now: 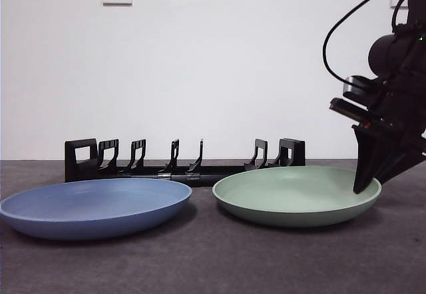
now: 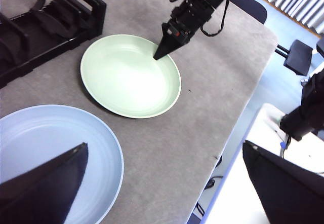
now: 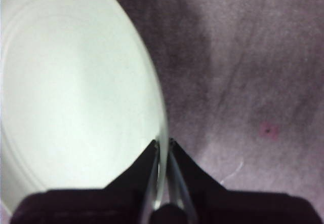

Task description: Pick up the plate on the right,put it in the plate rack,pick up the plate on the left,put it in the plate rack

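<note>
Green plate flat on bench, rim pinched between closed jaws of my right end effector. Plate rack behind, beyond plate. I'd lift slow, tip plate upright, avoid rim slip. Left end effector wide open, empty, above blue plate.

Green plate and blue plate flat before rack.

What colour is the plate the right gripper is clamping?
Pale green plate, held at its rim by the right gripper; clearest in the left wrist view.
</note>
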Tool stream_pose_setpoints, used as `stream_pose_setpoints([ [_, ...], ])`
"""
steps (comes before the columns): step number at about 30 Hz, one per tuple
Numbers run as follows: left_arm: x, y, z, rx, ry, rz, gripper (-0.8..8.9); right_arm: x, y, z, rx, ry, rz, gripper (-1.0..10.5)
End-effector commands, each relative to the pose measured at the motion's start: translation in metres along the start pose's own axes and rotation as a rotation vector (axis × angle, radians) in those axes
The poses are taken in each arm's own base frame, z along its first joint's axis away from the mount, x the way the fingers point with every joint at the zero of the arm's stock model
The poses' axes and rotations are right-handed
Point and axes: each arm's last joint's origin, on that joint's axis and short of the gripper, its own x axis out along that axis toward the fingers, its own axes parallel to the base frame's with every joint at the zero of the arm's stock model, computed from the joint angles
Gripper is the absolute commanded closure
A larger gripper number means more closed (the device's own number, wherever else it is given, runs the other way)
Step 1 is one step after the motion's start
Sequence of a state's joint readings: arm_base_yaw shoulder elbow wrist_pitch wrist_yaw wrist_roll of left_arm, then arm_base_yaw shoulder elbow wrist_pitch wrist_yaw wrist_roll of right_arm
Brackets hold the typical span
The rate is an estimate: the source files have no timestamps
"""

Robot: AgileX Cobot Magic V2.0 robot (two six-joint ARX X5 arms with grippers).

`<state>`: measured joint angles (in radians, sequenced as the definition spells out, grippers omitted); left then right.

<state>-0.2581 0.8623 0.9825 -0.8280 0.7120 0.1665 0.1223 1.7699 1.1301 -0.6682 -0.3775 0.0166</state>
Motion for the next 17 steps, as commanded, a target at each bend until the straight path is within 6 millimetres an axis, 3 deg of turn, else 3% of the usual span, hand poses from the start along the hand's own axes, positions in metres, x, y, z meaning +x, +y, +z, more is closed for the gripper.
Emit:
stream_pose_setpoints([
  [1, 0.007, -0.001, 0.002, 0.083, 0.014, -0.022, 2.15, -0.012, 0.005, -0.003, -0.021, -0.008, -0.001, 9.6],
  [11, 0.042, -0.016, 0.007, 0.357, 0.078, -0.187, 2.17, -0.1, 0.043, -0.001, -0.096, -0.143, 0.101, 9.6],
  [17, 0.06, -0.03, 0.016, 0.622, 0.06, -0.055, 2.17, -0.143, 0.061, -0.006, -0.131, -0.172, 0.15, 9.6],
])
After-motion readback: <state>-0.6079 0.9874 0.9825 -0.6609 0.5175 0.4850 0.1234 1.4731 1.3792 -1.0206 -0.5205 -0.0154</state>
